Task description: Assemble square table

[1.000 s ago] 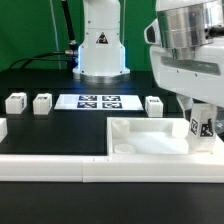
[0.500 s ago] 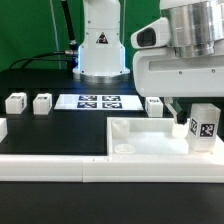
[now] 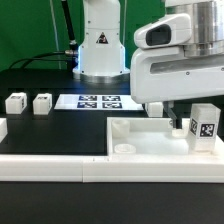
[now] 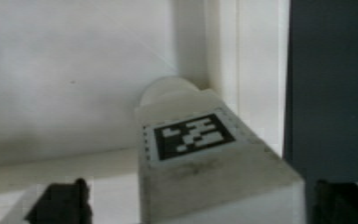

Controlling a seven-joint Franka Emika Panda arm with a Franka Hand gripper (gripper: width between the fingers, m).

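Observation:
The square table slab (image 3: 150, 142) lies rim up at the front, on the exterior view's right. One tagged leg block (image 3: 205, 126) stands upright in its right near corner. My gripper (image 3: 176, 120) hangs around that block, open and empty. In the wrist view the same leg (image 4: 202, 140) stands in the slab's corner, and my dark fingertips (image 4: 60, 200) are spread wide on either side without touching it. Two more leg blocks (image 3: 15, 101) (image 3: 42, 102) sit at the far left. The fourth leg is partly hidden behind my hand.
The marker board (image 3: 98, 101) lies flat in the middle at the back. The long low white border wall (image 3: 60, 166) runs along the front. The robot base (image 3: 100, 45) stands behind. A white piece (image 3: 2, 128) shows at the left edge.
My gripper has let go of the leg block and opened wider. The leg stays upright in the slab's corner.

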